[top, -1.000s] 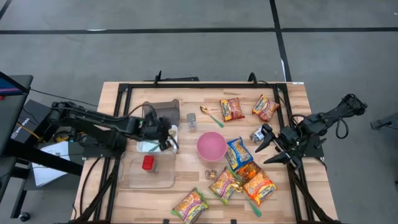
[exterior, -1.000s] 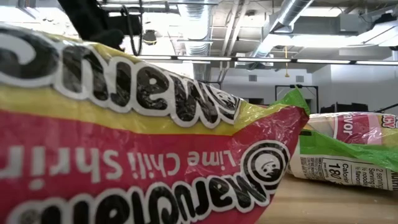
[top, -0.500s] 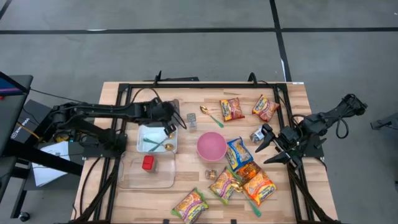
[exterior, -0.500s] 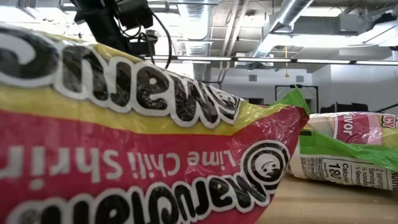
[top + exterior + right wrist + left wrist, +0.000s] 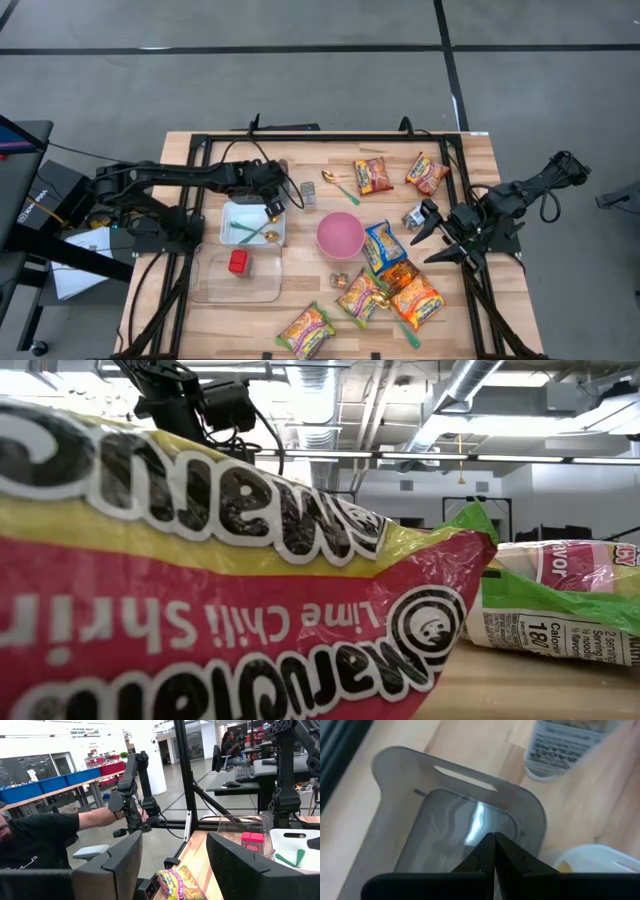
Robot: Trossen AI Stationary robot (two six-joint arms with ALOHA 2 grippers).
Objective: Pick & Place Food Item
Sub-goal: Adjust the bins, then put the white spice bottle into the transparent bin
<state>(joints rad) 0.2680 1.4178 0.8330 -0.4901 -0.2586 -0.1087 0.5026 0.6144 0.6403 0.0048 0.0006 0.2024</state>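
While the right gripper (image 5: 432,236) waits open beside the noodle packets (image 5: 390,272), the left gripper (image 5: 272,203), fingers closed and empty, hovers over the grey lid.

Tabletop (image 5: 310,300): pale wood planks, matt. Noodle packets (image 5: 416,300): glossy, crinkled plastic film. Pink bowl (image 5: 340,235): smooth, probably plastic. Clear container (image 5: 215,290): transparent plastic. Grey lid (image 5: 395,820): smooth, semi-matt plastic. Frame (image 5: 330,137): black metal, matt.
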